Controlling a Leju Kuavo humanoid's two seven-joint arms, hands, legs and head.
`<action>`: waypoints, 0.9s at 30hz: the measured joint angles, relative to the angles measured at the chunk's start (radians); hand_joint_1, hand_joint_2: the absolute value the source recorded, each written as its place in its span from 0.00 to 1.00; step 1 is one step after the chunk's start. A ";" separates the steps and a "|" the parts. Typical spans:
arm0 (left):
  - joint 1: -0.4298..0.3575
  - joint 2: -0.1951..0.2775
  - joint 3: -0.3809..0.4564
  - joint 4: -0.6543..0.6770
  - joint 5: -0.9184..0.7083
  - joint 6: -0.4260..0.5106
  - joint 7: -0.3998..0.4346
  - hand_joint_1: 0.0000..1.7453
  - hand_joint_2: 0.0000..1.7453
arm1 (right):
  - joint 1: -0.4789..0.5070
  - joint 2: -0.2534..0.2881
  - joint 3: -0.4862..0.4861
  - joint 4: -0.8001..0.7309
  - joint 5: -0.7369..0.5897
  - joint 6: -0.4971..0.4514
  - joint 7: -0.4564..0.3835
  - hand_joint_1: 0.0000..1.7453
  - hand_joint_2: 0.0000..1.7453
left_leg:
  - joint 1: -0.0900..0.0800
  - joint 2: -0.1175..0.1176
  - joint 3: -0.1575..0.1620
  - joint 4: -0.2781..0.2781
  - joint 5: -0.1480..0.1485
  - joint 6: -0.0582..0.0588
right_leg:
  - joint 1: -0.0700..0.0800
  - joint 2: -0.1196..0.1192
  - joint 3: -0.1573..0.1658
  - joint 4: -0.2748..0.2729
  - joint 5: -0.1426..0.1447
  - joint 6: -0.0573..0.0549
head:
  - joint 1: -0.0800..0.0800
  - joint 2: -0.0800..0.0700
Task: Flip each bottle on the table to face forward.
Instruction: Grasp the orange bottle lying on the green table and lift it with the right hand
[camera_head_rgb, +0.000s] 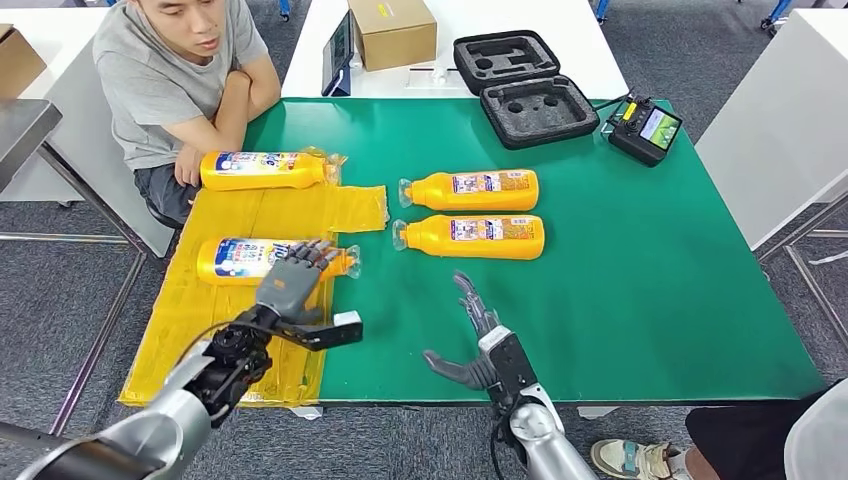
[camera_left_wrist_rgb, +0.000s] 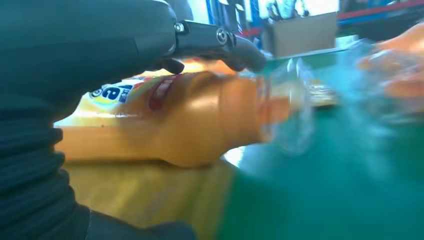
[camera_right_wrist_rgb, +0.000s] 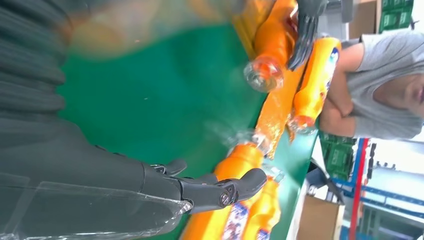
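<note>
A: 4 orange bottles lie on their sides on the green table (camera_head_rgb: 620, 260). 2 rest on the yellow sheet (camera_head_rgb: 270, 215) at the left, 2 on bare green near the middle. The left robot hand (camera_head_rgb: 292, 282) is moving just above the near-left bottle (camera_head_rgb: 235, 259), fingers open over the neck.

B: Is it clamped on?

A: No. The left wrist view shows fingers over the top of the bottle, but not closed on it. The right robot hand (camera_head_rgb: 478, 335) hovers above the near edge, fingers apart, holding nothing.

B: Where could it go wrong?

A: The bottle is round and glossy, so it could roll out from under the fingers, I judge, if the hand takes hold only from above. The yellow sheet may also bunch or slide under it. A seated person (camera_head_rgb: 180, 70) leans on the far-left corner, beside the far-left bottle (camera_head_rgb: 262, 170), close to any wide sweep.

B: And the middle pair?

A: The far-middle bottle (camera_head_rgb: 470, 189) and the near-middle bottle (camera_head_rgb: 472, 236) lie just beside each other; nudging 1 could disturb the other.
</note>
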 joint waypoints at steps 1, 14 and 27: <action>0.024 0.004 0.000 -0.037 0.025 -0.028 -0.020 0.00 1.00 | 0.006 -0.003 -0.005 -0.003 0.000 0.000 0.000 0.00 1.00 | 0.000 0.000 0.000 0.000 0.000 0.000 | 0.000 0.000 0.000 0.000 0.000 0.000 | 0.000 0.000; 0.275 0.082 -0.013 -0.507 0.151 -0.155 -0.003 0.00 1.00 | 0.034 -0.012 -0.027 -0.020 0.015 -0.011 0.000 0.00 1.00 | 0.001 0.000 0.000 0.000 0.000 -0.001 | 0.000 0.000 0.000 0.000 0.000 0.000 | 0.000 0.000; 0.385 0.088 -0.031 -0.715 0.125 -0.102 0.012 0.00 1.00 | 0.034 -0.012 -0.027 -0.021 0.028 -0.011 0.000 0.00 1.00 | 0.001 0.000 0.000 0.000 0.000 -0.001 | 0.000 0.000 0.000 0.000 0.000 0.000 | 0.000 0.000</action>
